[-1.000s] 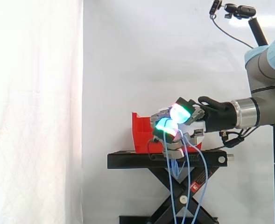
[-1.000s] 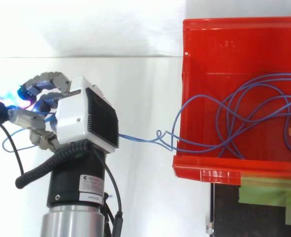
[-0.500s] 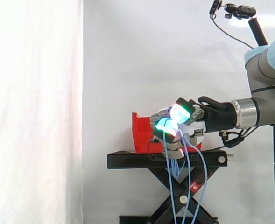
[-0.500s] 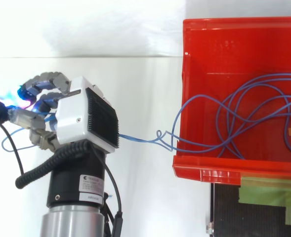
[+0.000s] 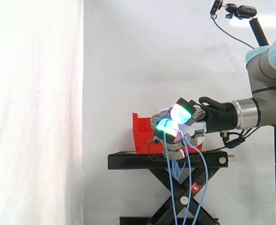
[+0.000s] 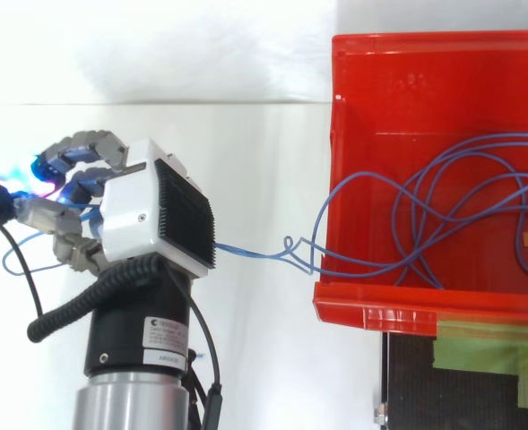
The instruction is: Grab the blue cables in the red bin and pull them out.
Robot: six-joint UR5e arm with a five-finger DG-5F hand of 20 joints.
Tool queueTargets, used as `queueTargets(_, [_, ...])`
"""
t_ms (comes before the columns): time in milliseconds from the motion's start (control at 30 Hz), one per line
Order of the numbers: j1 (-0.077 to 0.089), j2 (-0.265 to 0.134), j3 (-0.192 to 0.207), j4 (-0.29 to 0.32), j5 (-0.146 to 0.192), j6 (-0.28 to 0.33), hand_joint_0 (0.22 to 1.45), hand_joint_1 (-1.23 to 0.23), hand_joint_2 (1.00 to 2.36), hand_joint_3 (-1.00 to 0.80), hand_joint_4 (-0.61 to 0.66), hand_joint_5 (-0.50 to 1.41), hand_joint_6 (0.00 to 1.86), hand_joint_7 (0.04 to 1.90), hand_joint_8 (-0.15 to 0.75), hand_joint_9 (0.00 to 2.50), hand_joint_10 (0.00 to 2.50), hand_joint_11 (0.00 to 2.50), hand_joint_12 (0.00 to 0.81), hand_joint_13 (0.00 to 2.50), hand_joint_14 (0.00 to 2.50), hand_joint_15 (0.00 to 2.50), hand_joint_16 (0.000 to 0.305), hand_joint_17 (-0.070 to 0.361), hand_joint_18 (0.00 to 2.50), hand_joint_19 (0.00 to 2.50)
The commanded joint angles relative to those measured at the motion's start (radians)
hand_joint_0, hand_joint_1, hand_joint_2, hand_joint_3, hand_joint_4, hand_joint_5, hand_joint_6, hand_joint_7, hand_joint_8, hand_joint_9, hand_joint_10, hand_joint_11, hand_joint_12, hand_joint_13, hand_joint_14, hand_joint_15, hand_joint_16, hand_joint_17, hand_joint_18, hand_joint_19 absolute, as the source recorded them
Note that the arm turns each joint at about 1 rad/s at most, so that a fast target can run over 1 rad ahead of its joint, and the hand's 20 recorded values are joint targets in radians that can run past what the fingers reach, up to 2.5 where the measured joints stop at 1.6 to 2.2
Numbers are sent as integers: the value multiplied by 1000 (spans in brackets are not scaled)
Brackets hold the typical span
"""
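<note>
Seen from above, the arm is coming in from the bottom edge. The hand at its end is sitting well to the left of the red bin, clear of it. The fingers are curling in tightly toward the palm and clamping the blue cables. A thin loop of cable is poking out beside them at the far left.

From under the hand, a strand is stretching to the right over the white surface below. It is twisting into a small loop just beside the bin and climbing over the bin's left wall. Most of the cable is lying inside the bin in wide, overlapping loops, spreading from the left wall across to the picture's right edge.

In the side view, the hand is hanging in front of the bin at about the height of its rim, with its pads glowing green and cyan. Several blue strands are dropping from the closed fingers straight down, passing in front of the black stand and its crossed legs toward the bottom edge. Behind the hand, the bin is sitting on top of the stand. The arm is reaching in level from the right edge. The white curtain is hanging at the left.
</note>
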Motion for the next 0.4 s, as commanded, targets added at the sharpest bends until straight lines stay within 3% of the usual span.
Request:
queueTargets(0, [0, 0, -1, 0, 1, 0, 913, -896, 1000, -1000, -42, 800, 1172, 547, 174, 1250, 15, 1520, 276, 1082, 986, 1618, 40, 91, 966, 1185])
queueTargets(367, [0, 0, -1, 1, 0, 0, 913, -897, 1000, -1000, -36, 801, 1170, 548, 180, 1250, 16, 1521, 278, 1084, 996, 1609, 40, 90, 964, 1176])
